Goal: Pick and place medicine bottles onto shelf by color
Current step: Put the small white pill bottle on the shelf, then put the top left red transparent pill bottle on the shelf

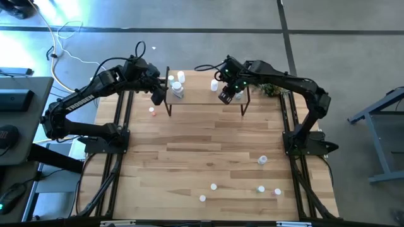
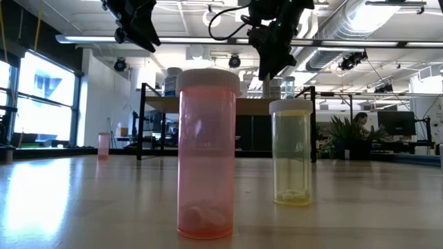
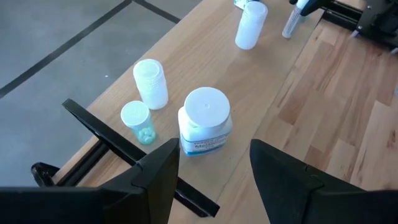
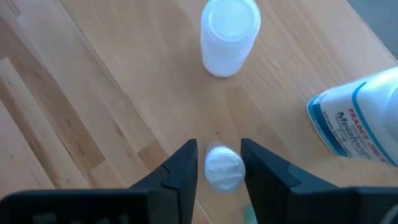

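Sorting state: bottles split between the bare table and the shelf (image 1: 202,93), which serves as the landmark below.
Nearest bottles: a pink-tinted bottle (image 2: 206,153) and a yellow-tinted bottle (image 2: 293,152) stand upright on the table (image 1: 189,151), well in front of the shelf, white caps on.
Other loose bottles: a few more small ones (image 1: 261,160) are scattered on the same near part of the table; one small pink one (image 1: 152,112) sits just in front of the shelf's left end.
Right gripper (image 4: 217,163): over the right half of the shelf, fingers slightly parted around a small white-capped bottle (image 4: 224,169); it cannot be told whether they grip it or have let it go.
Neighbours on the shelf: a white bottle (image 4: 229,36) stands near that small one, and a blue-labelled bottle (image 4: 360,118) lies to one side.
Left gripper (image 3: 214,163): above the left end of the shelf, fingers about half open and holding nothing.
Left shelf group: a large labelled bottle (image 3: 205,121), a white bottle (image 3: 151,83) and a small greenish bottle (image 3: 138,122) stand close together.
Handling: the bottles look light, rigid and smooth, likely to slip or tip; a judgement is to pinch the body just under the cap.
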Tool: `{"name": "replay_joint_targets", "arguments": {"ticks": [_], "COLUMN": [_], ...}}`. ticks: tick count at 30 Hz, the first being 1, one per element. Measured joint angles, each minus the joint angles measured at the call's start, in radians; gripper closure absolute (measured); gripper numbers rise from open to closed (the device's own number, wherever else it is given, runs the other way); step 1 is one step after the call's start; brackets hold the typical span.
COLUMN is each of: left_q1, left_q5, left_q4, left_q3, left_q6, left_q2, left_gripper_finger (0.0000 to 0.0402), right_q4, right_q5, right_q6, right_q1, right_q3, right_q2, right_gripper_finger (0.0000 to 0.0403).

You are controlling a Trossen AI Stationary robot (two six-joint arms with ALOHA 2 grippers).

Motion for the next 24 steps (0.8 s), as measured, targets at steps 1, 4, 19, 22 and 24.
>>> {"name": "replay_joint_targets", "arguments": {"ticks": [1, 4, 19, 22, 24], "left_q1": [0.0, -0.001, 0.0, 0.0, 0.0], "left_q5": [0.0, 0.0, -0.022, -0.052, -0.098], "left_q4": [0.0, 0.0, -0.001, -0.024, -0.058], "left_q3": [0.0, 0.0, 0.0, 0.0, 0.0], "left_q6": [0.0, 0.0, -0.001, -0.01, -0.055], "left_q2": [0.0, 0.0, 0.0, 0.0, 0.0], "left_gripper_finger": [0.0213, 0.0213, 0.0213, 0.0207, 0.0198], "right_q4": [0.0, 0.002, -0.038, -0.04, -0.039], "right_q5": [0.0, 0.0, 0.03, 0.032, 0.036], "right_q6": [0.0, 0.002, 0.025, 0.027, 0.017], "right_q1": [0.0, 0.0, 0.0, 0.0, -0.001], "right_q3": [0.0, 0.0, 0.105, 0.132, 0.15], "right_q2": [0.0, 0.0, -0.003, -0.003, -0.003], "right_gripper_finger": [0.028, 0.0266, 0.0254, 0.0254, 0.0254]}}
